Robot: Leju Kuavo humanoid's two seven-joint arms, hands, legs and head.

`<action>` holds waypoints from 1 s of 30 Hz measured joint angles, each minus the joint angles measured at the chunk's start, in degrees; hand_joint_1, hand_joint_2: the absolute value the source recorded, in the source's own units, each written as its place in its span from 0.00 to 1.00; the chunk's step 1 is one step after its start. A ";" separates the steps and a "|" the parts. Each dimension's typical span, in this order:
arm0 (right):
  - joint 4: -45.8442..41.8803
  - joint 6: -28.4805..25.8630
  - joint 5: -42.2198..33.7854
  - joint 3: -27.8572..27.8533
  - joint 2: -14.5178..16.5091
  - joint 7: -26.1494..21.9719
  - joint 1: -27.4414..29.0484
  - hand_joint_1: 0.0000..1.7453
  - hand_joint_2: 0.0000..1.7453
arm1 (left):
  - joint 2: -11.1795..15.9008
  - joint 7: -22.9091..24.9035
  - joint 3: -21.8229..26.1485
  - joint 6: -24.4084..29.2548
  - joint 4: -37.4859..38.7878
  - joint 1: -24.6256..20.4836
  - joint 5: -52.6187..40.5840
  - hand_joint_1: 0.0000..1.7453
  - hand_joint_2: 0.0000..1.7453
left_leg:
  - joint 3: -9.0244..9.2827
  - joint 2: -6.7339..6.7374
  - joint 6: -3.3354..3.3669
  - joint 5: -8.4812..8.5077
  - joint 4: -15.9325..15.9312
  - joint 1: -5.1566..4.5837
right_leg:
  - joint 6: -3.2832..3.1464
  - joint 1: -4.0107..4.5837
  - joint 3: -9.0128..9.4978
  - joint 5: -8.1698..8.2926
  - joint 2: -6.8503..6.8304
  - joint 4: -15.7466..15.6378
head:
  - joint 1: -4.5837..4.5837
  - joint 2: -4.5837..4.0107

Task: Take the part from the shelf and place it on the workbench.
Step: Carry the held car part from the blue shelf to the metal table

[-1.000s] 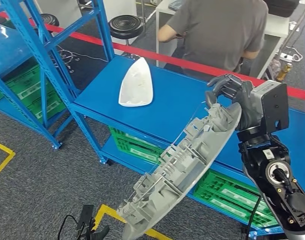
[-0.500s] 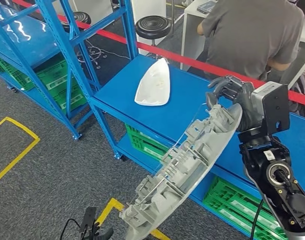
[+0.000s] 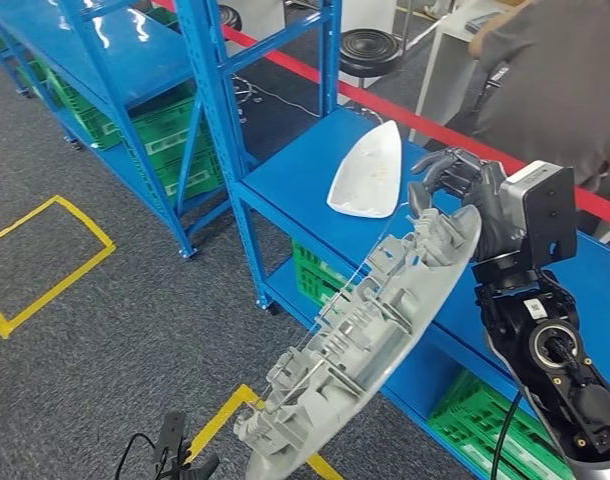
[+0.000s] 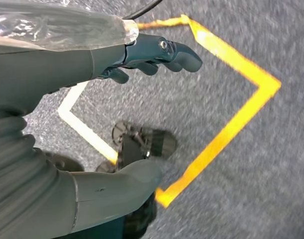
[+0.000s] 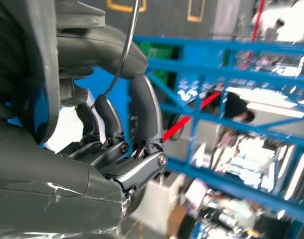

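Head view, ribbed grey plastic part (image 3: 362,345), right robot hand (image 3: 468,195)

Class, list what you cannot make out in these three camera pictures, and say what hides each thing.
- Head view: the long grey part runs off the bottom edge; the right robot hand has its palm hidden behind it.
- Head view: the person is cut by the top and right edges.
- Right wrist view: background beyond the blue shelf frame is blurred.

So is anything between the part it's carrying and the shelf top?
Nothing visible blocks it. The right robot hand holds the long grey part beside the blue shelf; a white shell occupies one patch, with bare surface around it.
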 joint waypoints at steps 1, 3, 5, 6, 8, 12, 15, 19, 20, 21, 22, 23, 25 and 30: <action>-0.07 0.01 0.00 0.01 -0.01 0.08 0.08 1.00 1.00 | 0.03 0.00 0.00 0.00 0.00 -0.02 0.01 0.00 1.00 | 0.00 -0.65 0.16 0.00 0.02 0.01 | 0.09 -0.01 -2.04 -1.84 0.81 4.33 | 0.16 0.00; -0.09 0.02 0.01 0.03 -0.03 0.27 0.36 1.00 1.00 | 0.02 0.00 0.01 0.00 0.00 -0.01 0.02 0.00 1.00 | 0.01 -2.20 0.24 -0.03 0.12 -0.01 | 0.24 -0.01 -5.04 -3.22 1.35 9.98 | 0.38 0.00; -0.15 0.08 0.07 0.03 -0.05 0.37 0.48 1.00 1.00 | 0.01 0.00 0.02 0.00 0.00 0.05 0.02 0.00 1.00 | 0.04 -3.89 0.15 -0.11 0.40 0.04 | 0.18 -0.10 -4.00 -0.08 1.78 6.65 | 0.52 0.00; -0.24 0.14 0.14 0.02 -0.06 0.42 0.47 1.00 1.00 | 0.00 0.00 0.02 0.00 0.00 0.07 0.02 0.00 1.00 | 0.00 -4.70 0.00 -0.22 0.65 0.10 | 0.10 -0.24 -2.30 2.30 2.72 2.39 | 0.61 0.00; -0.45 0.31 0.32 0.01 -0.09 0.49 0.46 1.00 1.00 | 0.01 0.00 0.02 0.00 0.00 0.00 0.02 0.00 1.00 | -0.42 -6.17 -0.46 -0.40 1.35 0.06 | -0.05 -0.59 0.70 4.92 5.39 -4.56 | 0.70 0.00; -0.68 0.56 0.67 0.02 -0.12 0.75 0.41 1.00 1.00 | 0.09 0.00 0.01 0.00 -0.01 0.28 -0.01 0.00 1.00 | -1.35 -8.03 -1.72 -0.09 1.65 0.48 | -1.00 -0.40 2.06 5.01 4.92 -6.73 | 0.83 0.00; -1.11 0.80 0.81 -0.02 -0.11 0.80 0.37 1.00 1.00 | 0.16 0.00 0.00 0.00 -0.02 0.40 -0.01 0.00 1.00 | -4.53 -2.87 -2.46 -3.23 7.89 0.50 | -1.80 -0.67 2.76 5.34 2.53 -7.35 | 0.35 0.00; -1.23 1.01 0.91 -0.02 -0.12 0.77 0.69 1.00 1.00 | 0.21 0.01 -0.01 -0.07 -0.02 0.15 -0.04 0.00 1.00 | -10.13 0.09 -3.38 -6.39 18.02 0.72 | -1.95 -0.49 2.85 5.02 -0.71 -7.37 | -0.21 0.00; -1.26 1.06 0.95 -0.02 -0.12 0.74 0.75 1.00 1.00 | 0.27 0.03 -0.01 -0.09 -0.02 0.17 -0.05 0.00 1.00 | -9.00 0.31 -3.34 -4.87 15.69 0.72 | -1.87 -0.47 2.98 4.87 -1.48 -7.37 | -0.36 0.00; -1.32 1.11 0.96 -0.03 -0.12 0.68 0.76 1.00 1.00 | 0.36 0.04 -0.01 -0.09 -0.02 0.19 -0.05 0.00 1.00 | -6.81 1.11 -3.21 -2.80 11.50 0.65 | -1.72 -0.42 3.19 4.67 -2.18 -7.37 | -0.51 0.00; -1.38 1.16 0.96 -0.04 -0.12 0.60 0.75 1.00 1.00 | 0.42 0.05 -0.01 -0.10 -0.02 0.15 -0.05 0.00 1.00 | -4.56 2.37 -2.99 -1.21 7.23 0.43 | -1.51 -0.27 3.39 4.45 -2.80 -7.37 | -0.68 0.00; -1.45 1.25 0.96 -0.05 -0.12 0.47 0.71 1.00 1.00 | 0.46 0.07 -0.01 -0.11 -0.02 0.07 -0.05 0.00 1.00 | -2.89 3.26 -2.66 -0.10 3.90 0.22 | -1.25 -0.09 3.57 4.22 -3.33 -7.37 | -0.73 0.00; -1.52 1.36 0.91 -0.07 -0.12 0.15 0.64 1.00 1.00 | 0.48 0.07 -0.01 -0.13 -0.02 -0.02 -0.09 0.00 1.00 | -1.96 3.66 -1.93 0.13 1.66 -0.20 | -0.67 0.28 3.86 3.84 -4.22 -7.48 | -0.60 0.00; -1.70 1.29 1.02 -0.34 -0.20 -0.02 0.83 1.00 1.00 | 0.60 0.08 -0.01 -0.16 -0.02 0.18 -0.20 0.00 1.00 | -1.19 0.26 -0.25 0.11 0.83 0.26 | 0.44 -0.16 2.06 -0.08 -1.26 -2.14 | 0.03 0.00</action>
